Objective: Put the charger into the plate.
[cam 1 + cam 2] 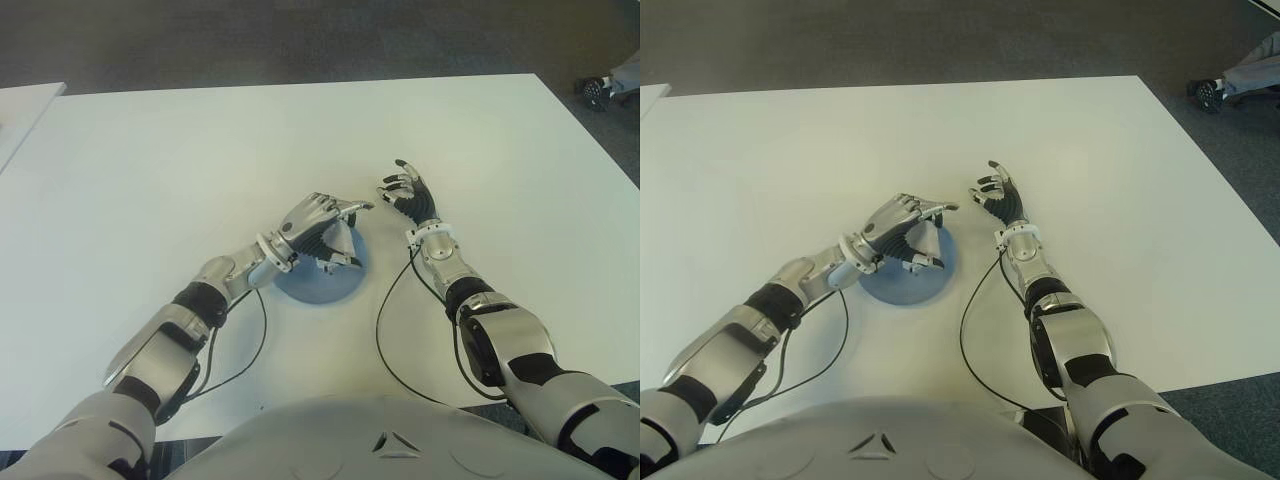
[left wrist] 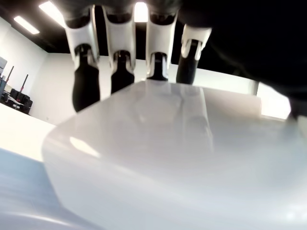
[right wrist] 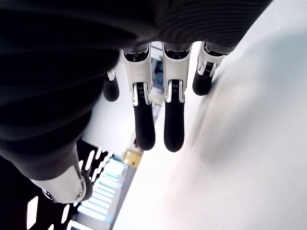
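Note:
A round blue plate (image 1: 308, 287) lies on the white table (image 1: 200, 150) just in front of me. My left hand (image 1: 322, 226) hovers over the plate, with fingers and thumb closed around a white charger block (image 1: 336, 241). In the left wrist view the charger (image 2: 168, 158) fills the picture, with the fingers (image 2: 120, 67) behind it. Whether the charger touches the plate is hidden by the hand. My right hand (image 1: 408, 195) is just right of the plate, with its fingers (image 3: 144, 124) spread and nothing in it.
Black cables (image 1: 385, 320) run from both wrists back over the table toward my body. A second white tabletop (image 1: 20, 105) shows at the far left. Dark carpet lies beyond the table, with a wheeled base (image 1: 598, 92) at the top right.

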Action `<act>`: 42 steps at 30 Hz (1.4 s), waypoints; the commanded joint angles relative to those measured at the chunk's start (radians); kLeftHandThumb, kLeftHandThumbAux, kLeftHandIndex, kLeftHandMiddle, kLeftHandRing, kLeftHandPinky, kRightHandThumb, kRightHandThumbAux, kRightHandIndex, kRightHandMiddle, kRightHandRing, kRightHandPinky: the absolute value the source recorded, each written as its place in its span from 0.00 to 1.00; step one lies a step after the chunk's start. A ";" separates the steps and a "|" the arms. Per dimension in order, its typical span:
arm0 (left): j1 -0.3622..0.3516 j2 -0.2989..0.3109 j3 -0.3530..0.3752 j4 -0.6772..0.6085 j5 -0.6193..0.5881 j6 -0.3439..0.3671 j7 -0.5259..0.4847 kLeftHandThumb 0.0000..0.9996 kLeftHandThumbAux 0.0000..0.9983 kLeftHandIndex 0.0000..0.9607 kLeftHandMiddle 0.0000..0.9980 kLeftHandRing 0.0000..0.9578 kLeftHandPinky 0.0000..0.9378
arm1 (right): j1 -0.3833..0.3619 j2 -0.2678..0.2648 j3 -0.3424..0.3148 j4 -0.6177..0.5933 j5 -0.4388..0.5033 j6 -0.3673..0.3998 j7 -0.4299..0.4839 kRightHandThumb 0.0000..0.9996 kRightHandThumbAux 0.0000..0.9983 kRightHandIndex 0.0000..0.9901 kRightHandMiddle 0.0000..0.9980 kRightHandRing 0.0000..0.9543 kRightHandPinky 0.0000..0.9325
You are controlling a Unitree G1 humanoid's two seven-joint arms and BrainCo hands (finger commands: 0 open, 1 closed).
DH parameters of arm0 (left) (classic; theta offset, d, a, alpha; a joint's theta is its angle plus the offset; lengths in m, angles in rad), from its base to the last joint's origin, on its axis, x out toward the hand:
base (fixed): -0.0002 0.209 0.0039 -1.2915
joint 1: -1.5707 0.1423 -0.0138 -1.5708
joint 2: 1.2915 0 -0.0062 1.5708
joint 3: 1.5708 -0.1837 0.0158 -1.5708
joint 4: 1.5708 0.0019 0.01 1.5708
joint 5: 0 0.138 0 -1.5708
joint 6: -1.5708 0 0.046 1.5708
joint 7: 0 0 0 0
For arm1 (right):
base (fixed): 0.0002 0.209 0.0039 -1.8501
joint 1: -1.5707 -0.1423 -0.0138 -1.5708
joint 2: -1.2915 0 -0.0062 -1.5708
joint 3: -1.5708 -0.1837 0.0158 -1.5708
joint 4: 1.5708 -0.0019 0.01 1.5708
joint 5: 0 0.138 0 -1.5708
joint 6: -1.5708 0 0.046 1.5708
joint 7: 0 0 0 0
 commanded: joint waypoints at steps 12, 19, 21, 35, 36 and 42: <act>0.062 0.079 0.027 -0.172 -0.074 0.052 -0.272 0.18 0.35 0.00 0.00 0.00 0.00 | 0.069 0.046 0.027 0.071 -0.041 0.094 0.045 0.06 0.75 0.09 0.30 0.32 0.28; 0.076 0.077 0.054 -0.201 -0.128 0.068 -0.368 0.16 0.33 0.00 0.00 0.00 0.00 | 0.074 0.045 0.027 0.067 -0.043 0.077 0.033 0.09 0.77 0.10 0.30 0.32 0.30; 0.077 0.077 0.060 -0.204 -0.136 0.069 -0.384 0.16 0.32 0.00 0.00 0.00 0.00 | 0.075 0.045 0.027 0.066 -0.042 0.075 0.033 0.09 0.78 0.10 0.31 0.33 0.30; 0.078 0.076 0.136 -0.202 -0.232 0.098 -0.473 0.13 0.31 0.00 0.00 0.00 0.00 | 0.075 0.044 0.024 0.066 -0.039 0.078 0.045 0.01 0.79 0.10 0.33 0.34 0.27; 0.077 0.074 0.142 -0.195 -0.239 0.098 -0.474 0.12 0.32 0.00 0.00 0.00 0.00 | 0.074 0.044 0.023 0.066 -0.038 0.078 0.046 0.00 0.78 0.10 0.32 0.33 0.25; -0.023 0.041 0.207 0.094 -0.345 0.015 -0.449 0.09 0.37 0.03 0.03 0.01 0.04 | 0.076 0.044 0.023 0.065 -0.038 0.075 0.048 0.00 0.76 0.10 0.33 0.33 0.22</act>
